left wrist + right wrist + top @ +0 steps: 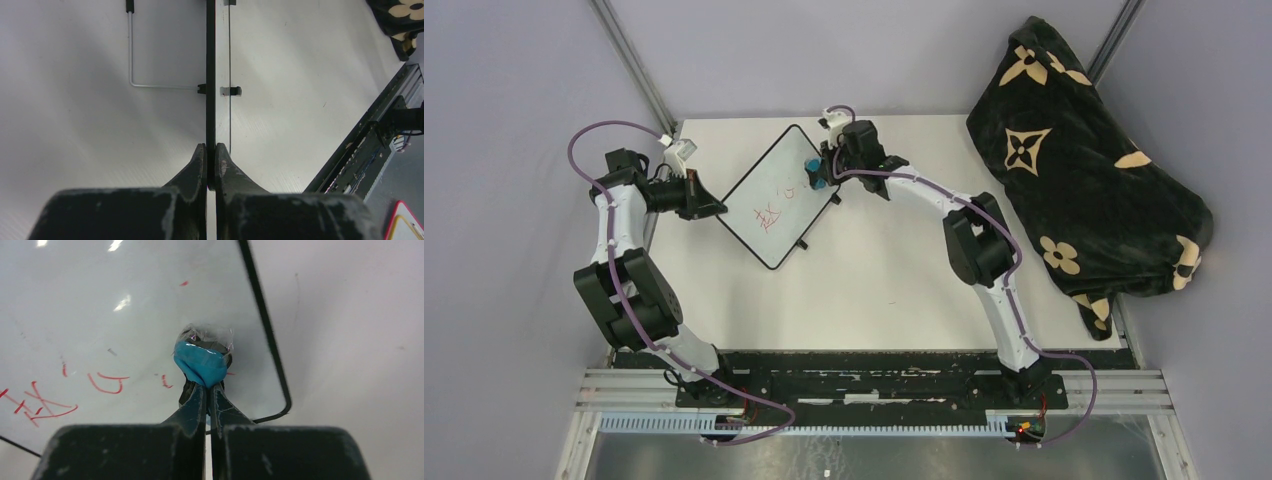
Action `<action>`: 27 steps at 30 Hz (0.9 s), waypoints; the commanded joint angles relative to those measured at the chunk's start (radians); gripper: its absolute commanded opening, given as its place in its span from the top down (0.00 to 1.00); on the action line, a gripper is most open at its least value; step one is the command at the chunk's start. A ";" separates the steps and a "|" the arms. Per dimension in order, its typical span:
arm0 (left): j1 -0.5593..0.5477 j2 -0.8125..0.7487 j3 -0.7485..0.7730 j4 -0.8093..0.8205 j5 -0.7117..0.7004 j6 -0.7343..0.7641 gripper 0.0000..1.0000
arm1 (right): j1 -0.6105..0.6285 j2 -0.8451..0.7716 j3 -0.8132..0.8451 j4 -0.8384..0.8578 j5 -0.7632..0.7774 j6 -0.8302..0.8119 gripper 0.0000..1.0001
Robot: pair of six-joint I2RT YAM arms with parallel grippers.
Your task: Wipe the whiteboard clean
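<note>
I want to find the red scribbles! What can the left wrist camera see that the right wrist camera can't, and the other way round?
Only the left wrist view: the left tool pinching the board edge-on, a bent wire at its side, a blanket corner and the black rail. Only the right wrist view: the red writing on the board's face, and the blue eraser held in the right tool. Both: the board and the white table.
</note>
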 commanded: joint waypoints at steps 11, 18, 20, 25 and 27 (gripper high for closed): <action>-0.028 -0.027 -0.002 0.001 0.008 0.033 0.97 | 0.186 -0.082 0.000 0.003 -0.019 -0.028 0.99; -0.028 -0.037 -0.010 0.001 0.007 0.032 0.97 | 0.103 -0.045 -0.007 -0.012 0.017 -0.036 0.99; -0.027 -0.038 -0.009 0.001 0.005 0.031 0.97 | 0.075 -0.037 -0.010 -0.017 0.022 -0.041 0.99; -0.027 -0.040 -0.002 0.001 0.003 0.026 0.97 | 0.013 -0.031 -0.028 -0.017 0.037 -0.046 0.99; -0.027 -0.041 0.001 0.001 0.002 0.025 0.97 | -0.004 -0.024 -0.030 -0.017 0.039 -0.046 1.00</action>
